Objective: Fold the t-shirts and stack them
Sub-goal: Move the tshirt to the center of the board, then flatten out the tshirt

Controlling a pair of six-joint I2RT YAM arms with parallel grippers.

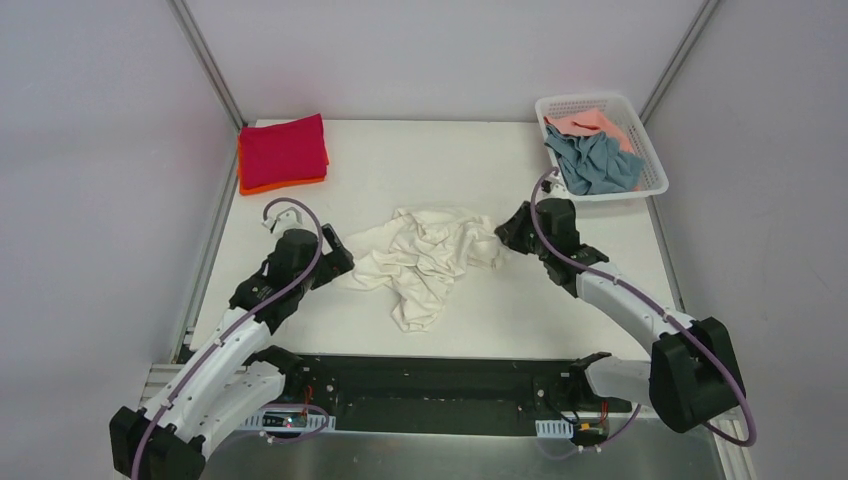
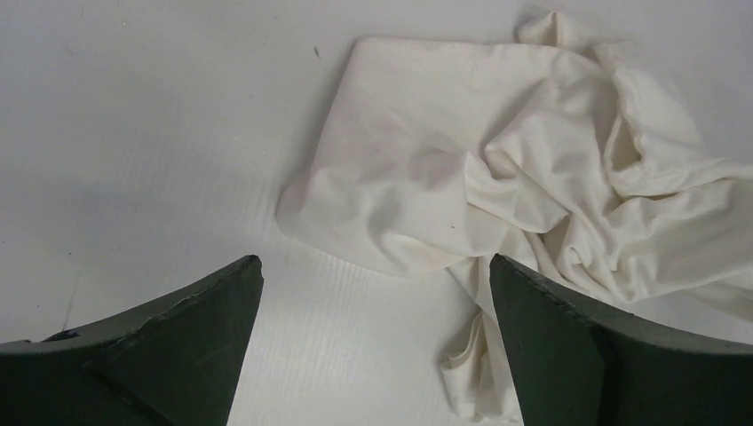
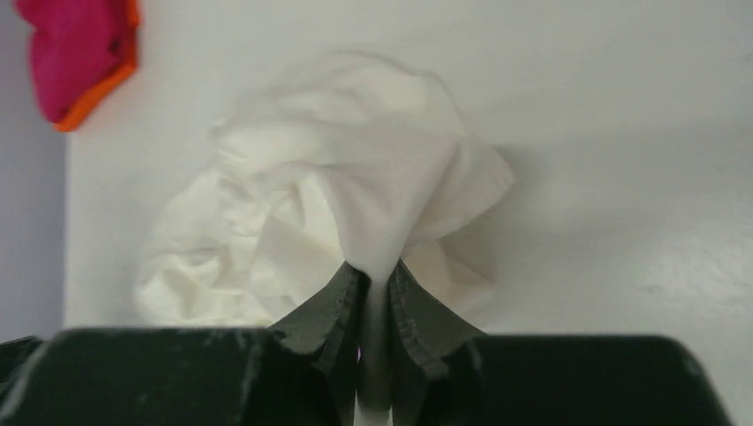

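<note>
A large cream-white t-shirt (image 1: 425, 258) lies crumpled in the middle of the table. It also shows in the left wrist view (image 2: 533, 177) and the right wrist view (image 3: 346, 186). My right gripper (image 1: 506, 237) is shut on the shirt's right edge, with cloth pinched between its jaws (image 3: 375, 280). My left gripper (image 1: 338, 262) is open and empty at the shirt's left edge, with bare table between its fingertips (image 2: 376, 275). A folded crimson red t-shirt (image 1: 283, 150) lies on a folded orange t-shirt (image 1: 282, 185) at the back left.
A white mesh basket (image 1: 652, 170) at the back right holds a grey-blue t-shirt (image 1: 597, 162) and a salmon pink t-shirt (image 1: 590, 122). The table (image 1: 420, 170) has metal frame posts at its back corners.
</note>
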